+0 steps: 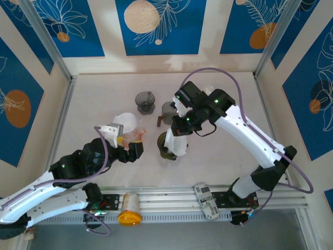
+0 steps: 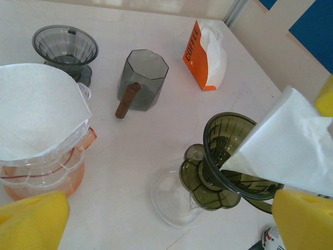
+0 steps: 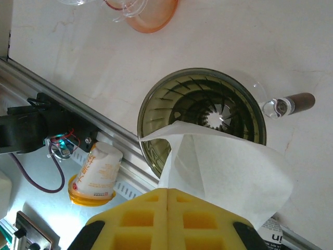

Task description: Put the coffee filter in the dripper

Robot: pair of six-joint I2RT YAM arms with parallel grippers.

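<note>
Table [image 1: 104,94]: pale cream top with faint marbling, evenly lit, and a soft glare patch toward its far edge.
Behind the table: back wall [image 1: 156,26], cream with blue panels, white leaf outlines and a peach disc.
Left wall [image 1: 15,104] and right wall [image 1: 317,94] of the table: the same blue panels, with orange discs.
Aluminium posts [image 1: 47,41] stand at the table's far corners.
Aluminium rail [image 1: 166,195] runs along the table's near edge.

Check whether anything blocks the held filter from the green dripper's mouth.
Nothing visible does. The right pincer holds the filter with its corner at the rim of the green dripper, whose bowl is open and empty.
</note>
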